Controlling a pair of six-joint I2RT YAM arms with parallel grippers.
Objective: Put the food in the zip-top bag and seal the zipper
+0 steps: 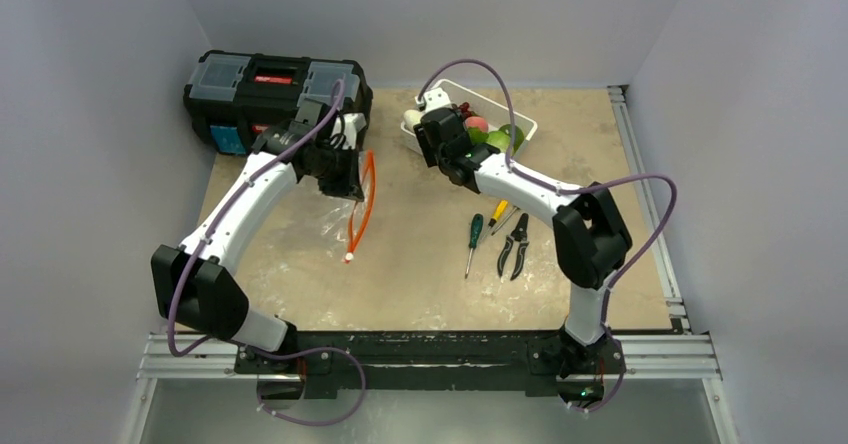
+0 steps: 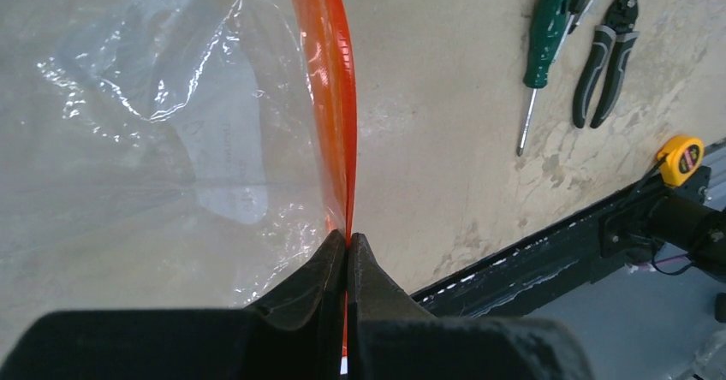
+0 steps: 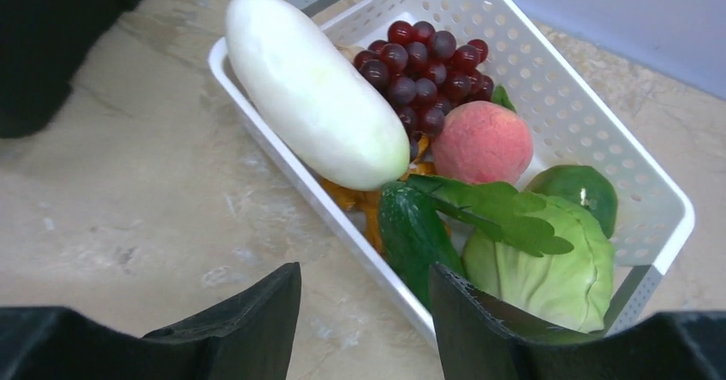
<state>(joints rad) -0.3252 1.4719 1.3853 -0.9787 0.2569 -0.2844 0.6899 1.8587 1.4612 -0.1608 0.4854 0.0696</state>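
With left hand (image 2: 348, 236), pinching zipper (image 2: 336, 97) of bag (image 2: 171, 140), fingers fully together; bag held up over surface (image 2: 445, 140), left of middle. With right hand (image 3: 364, 276), hovering partly open, gripping nothing, just above near rim of basket (image 3: 556, 89). Inside basket, all food: white vegetable (image 3: 312, 89), grapes (image 3: 424, 59), peach (image 3: 481, 140), cucumber (image 3: 411, 230), cabbage (image 3: 548, 264).

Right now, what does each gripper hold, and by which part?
The left gripper pinches the zip-top bag by its orange-red zipper. The right gripper holds nothing.
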